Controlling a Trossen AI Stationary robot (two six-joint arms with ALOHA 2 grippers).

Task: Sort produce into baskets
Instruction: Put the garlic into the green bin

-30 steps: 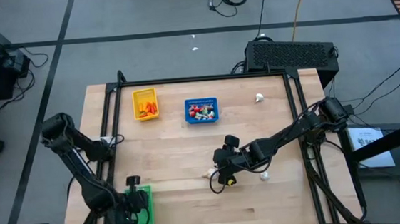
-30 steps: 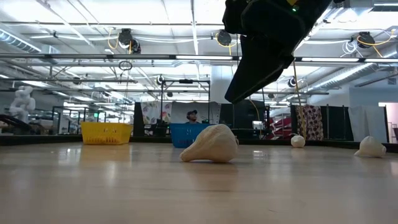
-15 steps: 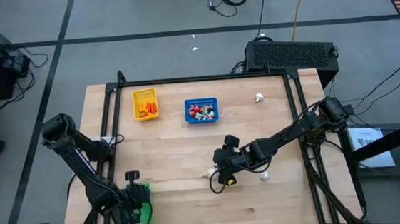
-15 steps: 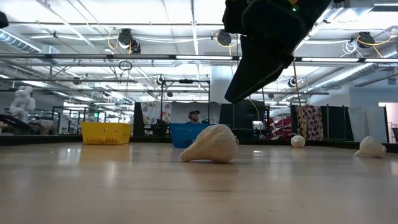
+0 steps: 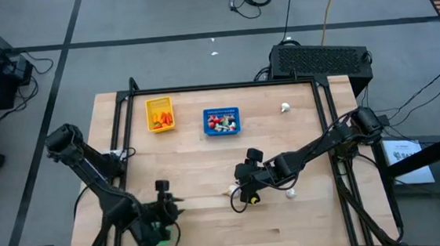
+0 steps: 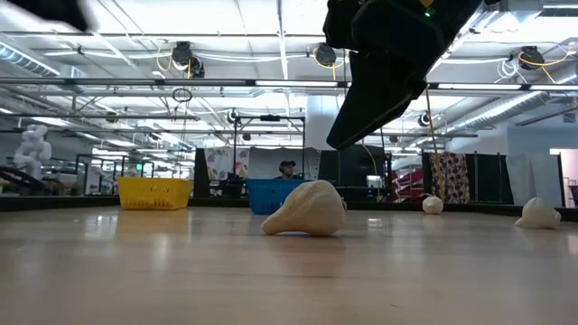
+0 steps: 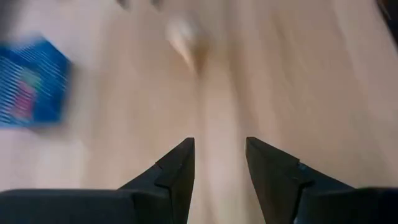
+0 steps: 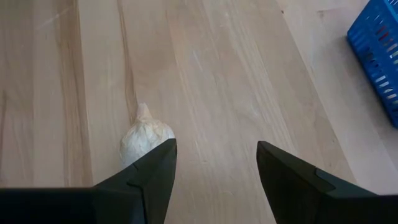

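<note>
Three baskets are on the table: the yellow one (image 5: 159,113) and the blue one (image 5: 221,121) at the far side with produce in them, the green one (image 5: 159,232) at the near left, mostly under my left arm. My left gripper (image 7: 219,163) is open with nothing in it, just to the right of the green basket (image 5: 171,204). A whitish garlic bulb (image 8: 144,135) lies on its side near the table's middle. My right gripper (image 8: 216,163) is open above it, and the bulb lies just ahead of one finger (image 8: 149,171), outside the gap.
Two more garlic bulbs lie loose: one (image 5: 290,194) just right of my right gripper, one (image 5: 285,108) at the far right. A black frame (image 5: 225,86) runs along the table's far edge and down both sides. Bare wood lies between the two grippers.
My left gripper has risen from over the green basket and swung toward the table's right, turning as it went. The green basket stays where it was. My right gripper and the garlic bulb under it have kept still.
</note>
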